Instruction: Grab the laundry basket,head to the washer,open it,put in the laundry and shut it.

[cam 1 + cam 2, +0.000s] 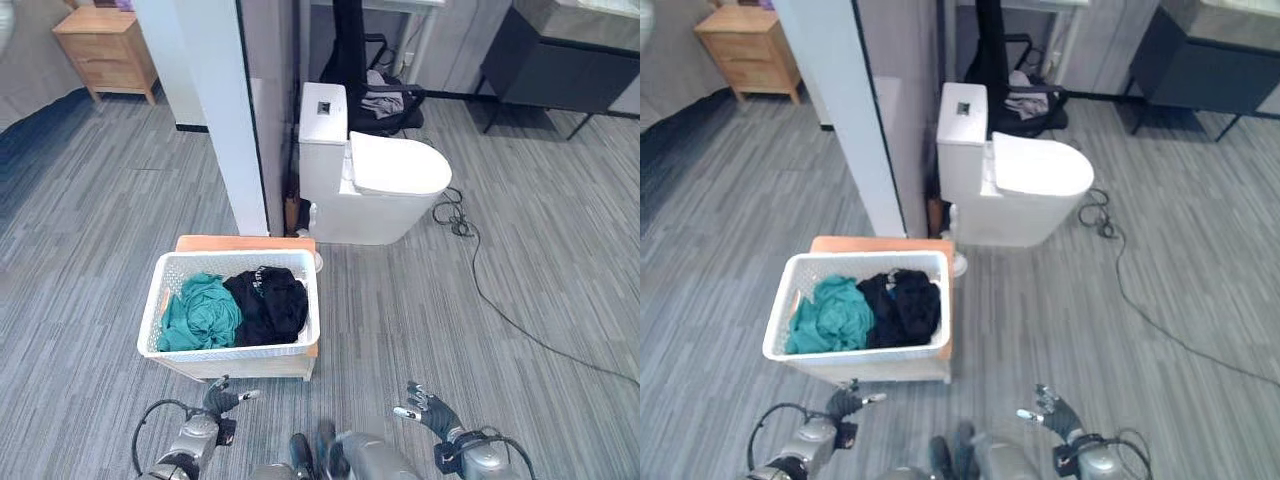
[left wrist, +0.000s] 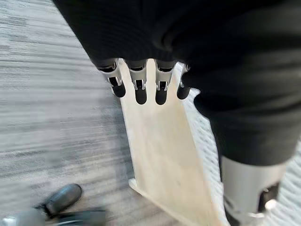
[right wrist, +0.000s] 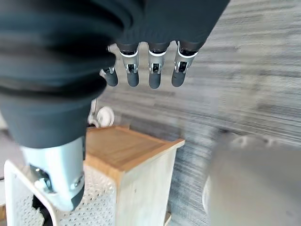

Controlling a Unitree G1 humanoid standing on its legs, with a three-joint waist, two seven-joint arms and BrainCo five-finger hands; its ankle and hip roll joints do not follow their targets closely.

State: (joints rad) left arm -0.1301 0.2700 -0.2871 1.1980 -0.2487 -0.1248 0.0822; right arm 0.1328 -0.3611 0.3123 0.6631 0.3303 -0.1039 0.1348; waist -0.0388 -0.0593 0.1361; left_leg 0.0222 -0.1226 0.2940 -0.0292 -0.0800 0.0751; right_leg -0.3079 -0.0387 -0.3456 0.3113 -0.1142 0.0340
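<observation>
Grey striped flooring runs past a white toilet (image 1: 375, 180) and a wooden nightstand (image 1: 107, 48). Just ahead of the left hand (image 1: 222, 399), the white laundry basket (image 1: 165, 290) sits on a low wooden stand (image 1: 244, 243), holding a teal garment (image 1: 200, 312) and a black garment (image 1: 268, 303). Both hands hang with fingers spread, holding nothing. A clean pickup likely means reaching both forward to opposite rims, gripping evenly, and lifting level.

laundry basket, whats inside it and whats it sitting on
The white laundry basket holds a teal garment and a black garment. It sits on a low wooden stand; anything beneath the clothes is hidden.
</observation>
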